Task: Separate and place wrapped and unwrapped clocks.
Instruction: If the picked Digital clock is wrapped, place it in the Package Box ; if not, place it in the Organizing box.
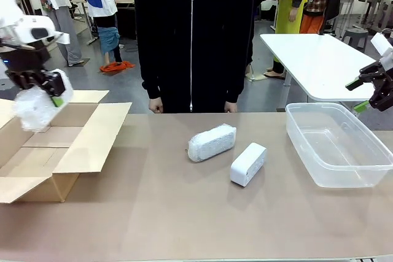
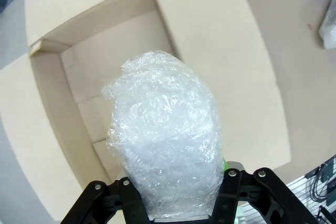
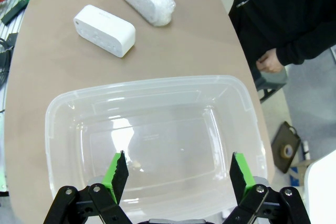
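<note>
Front camera faces across the table (image 1: 184, 225); 2 wrist cameras look down.

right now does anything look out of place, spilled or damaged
Nothing stands out. The left claw holds a wrapped bundle over the open cardboard box; the other wrapped bundle and the bare white clock lie intact on the table, slightly apart; the clear tub sits upright under the open right claw.
</note>
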Robot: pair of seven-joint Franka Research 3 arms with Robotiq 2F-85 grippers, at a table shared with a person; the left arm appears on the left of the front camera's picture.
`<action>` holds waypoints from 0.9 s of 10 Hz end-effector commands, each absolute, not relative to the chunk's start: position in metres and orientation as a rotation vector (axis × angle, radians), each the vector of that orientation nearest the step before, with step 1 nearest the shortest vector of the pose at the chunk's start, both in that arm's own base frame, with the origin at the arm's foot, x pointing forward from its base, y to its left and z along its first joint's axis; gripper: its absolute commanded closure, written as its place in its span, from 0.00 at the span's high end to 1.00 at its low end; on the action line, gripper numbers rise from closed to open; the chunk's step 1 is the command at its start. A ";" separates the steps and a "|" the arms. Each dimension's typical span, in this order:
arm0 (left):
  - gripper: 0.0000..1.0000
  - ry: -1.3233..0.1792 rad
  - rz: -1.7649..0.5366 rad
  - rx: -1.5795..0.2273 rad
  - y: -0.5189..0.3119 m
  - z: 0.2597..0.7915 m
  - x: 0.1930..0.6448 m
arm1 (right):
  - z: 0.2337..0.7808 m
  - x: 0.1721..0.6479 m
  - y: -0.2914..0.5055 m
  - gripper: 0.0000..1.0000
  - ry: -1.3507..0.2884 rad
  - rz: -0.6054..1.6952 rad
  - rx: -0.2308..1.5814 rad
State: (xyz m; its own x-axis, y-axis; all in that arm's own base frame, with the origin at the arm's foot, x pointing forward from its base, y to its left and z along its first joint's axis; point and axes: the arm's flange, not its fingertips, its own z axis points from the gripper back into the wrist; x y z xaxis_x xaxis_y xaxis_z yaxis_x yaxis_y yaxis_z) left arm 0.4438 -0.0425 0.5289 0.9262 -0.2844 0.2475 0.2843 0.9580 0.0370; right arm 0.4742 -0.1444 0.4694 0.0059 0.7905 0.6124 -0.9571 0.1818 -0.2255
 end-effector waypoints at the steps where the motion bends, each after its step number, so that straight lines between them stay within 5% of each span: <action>1: 0.52 -0.288 -0.307 -0.011 -0.010 0.525 0.434 | 0.468 0.475 -0.143 1.00 -0.719 1.398 0.289; 9: 0.52 -0.312 -0.269 -0.059 0.054 0.471 0.449 | 0.468 0.475 -0.143 1.00 -0.719 1.398 0.289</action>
